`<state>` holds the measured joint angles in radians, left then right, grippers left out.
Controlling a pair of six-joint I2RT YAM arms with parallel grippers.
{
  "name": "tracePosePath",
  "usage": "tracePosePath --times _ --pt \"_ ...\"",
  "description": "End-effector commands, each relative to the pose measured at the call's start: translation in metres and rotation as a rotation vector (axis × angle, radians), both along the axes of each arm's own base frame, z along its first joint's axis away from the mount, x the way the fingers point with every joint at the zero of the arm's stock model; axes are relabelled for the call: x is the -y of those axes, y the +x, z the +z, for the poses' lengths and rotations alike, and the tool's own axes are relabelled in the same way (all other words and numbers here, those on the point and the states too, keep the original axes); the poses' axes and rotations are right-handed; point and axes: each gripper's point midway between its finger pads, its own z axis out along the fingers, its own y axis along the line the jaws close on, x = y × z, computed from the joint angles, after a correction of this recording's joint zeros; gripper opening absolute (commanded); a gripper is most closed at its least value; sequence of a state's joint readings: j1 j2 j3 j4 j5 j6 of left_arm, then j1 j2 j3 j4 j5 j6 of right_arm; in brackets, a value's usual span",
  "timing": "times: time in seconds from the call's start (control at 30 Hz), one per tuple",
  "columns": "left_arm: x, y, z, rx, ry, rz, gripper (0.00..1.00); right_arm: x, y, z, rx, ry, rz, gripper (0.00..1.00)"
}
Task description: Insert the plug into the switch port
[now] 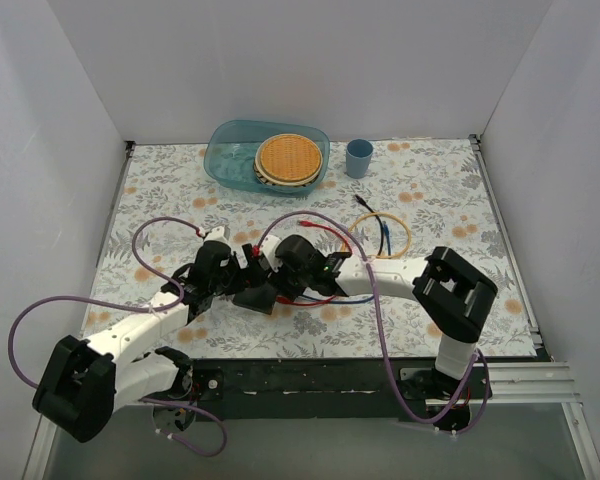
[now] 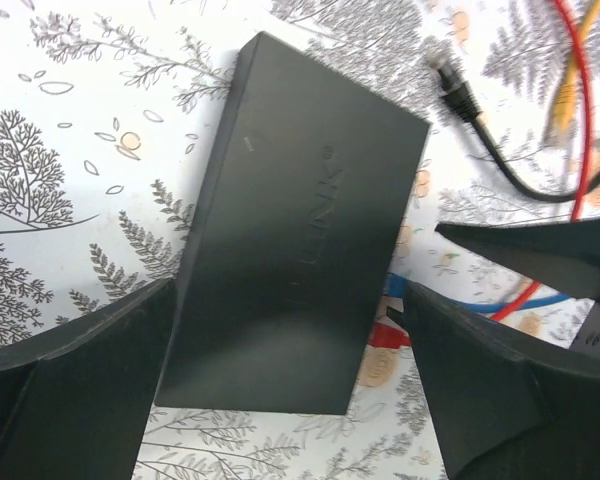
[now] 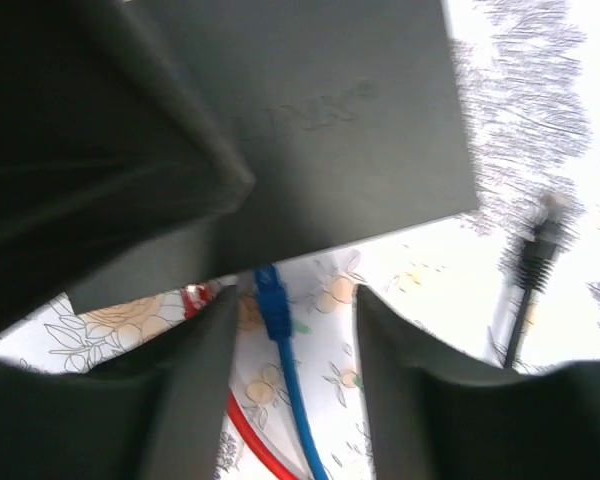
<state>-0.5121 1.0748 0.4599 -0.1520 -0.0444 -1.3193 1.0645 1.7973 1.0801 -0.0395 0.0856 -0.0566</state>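
The switch [image 2: 300, 230] is a flat matte-black box lying on the floral cloth; in the top view [image 1: 252, 297] both grippers mostly cover it. My left gripper [image 2: 285, 300] is open, its jaws straddling the switch's near end. A blue plug [image 3: 272, 295] on a blue cable sits with its tip at the switch's port edge, with a red plug [image 3: 195, 297] beside it. My right gripper [image 3: 295, 330] is open, its fingers either side of the blue cable without touching it. A black plug [image 2: 458, 92] lies loose beside the switch.
Red and yellow cables [image 2: 570, 90] loop past the switch. At the back are a teal bowl [image 1: 230, 150] holding a woven disc [image 1: 288, 158], and a blue cup [image 1: 358, 157]. A yellow cable coil [image 1: 380, 237] lies right of centre. White walls enclose the table.
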Motion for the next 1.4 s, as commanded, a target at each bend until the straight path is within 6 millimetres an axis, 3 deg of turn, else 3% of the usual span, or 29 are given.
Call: tracePosePath --times 0.0,0.1,0.2,0.47,0.63,0.97,1.17,1.37 --pt "0.003 0.015 0.044 0.101 -0.034 0.049 0.98 -0.011 0.009 0.059 0.122 0.141 -0.011 0.68" --pt "-0.001 0.018 0.055 0.137 -0.029 0.062 0.98 0.0 0.016 0.076 0.173 0.158 -0.058 0.82" --pt "-0.001 0.019 0.061 0.156 -0.028 0.057 0.98 0.009 0.022 0.094 0.189 0.193 -0.097 0.89" --pt "0.002 0.017 0.063 0.154 -0.031 0.032 0.98 0.036 0.05 0.116 0.079 0.336 -0.18 0.88" --pt "0.002 0.016 0.065 0.16 -0.033 0.027 0.98 0.058 0.063 0.115 0.001 0.405 -0.207 0.84" --pt "0.012 0.015 0.06 0.142 -0.052 -0.025 0.98 0.069 0.071 0.087 -0.093 0.341 -0.21 0.77" --pt "0.015 0.016 0.067 0.151 -0.058 -0.042 0.98 0.067 0.067 0.105 -0.085 0.396 -0.203 0.77" --pt "0.018 0.012 0.068 0.152 -0.095 -0.046 0.98 0.07 0.064 0.105 -0.088 0.402 -0.221 0.77"
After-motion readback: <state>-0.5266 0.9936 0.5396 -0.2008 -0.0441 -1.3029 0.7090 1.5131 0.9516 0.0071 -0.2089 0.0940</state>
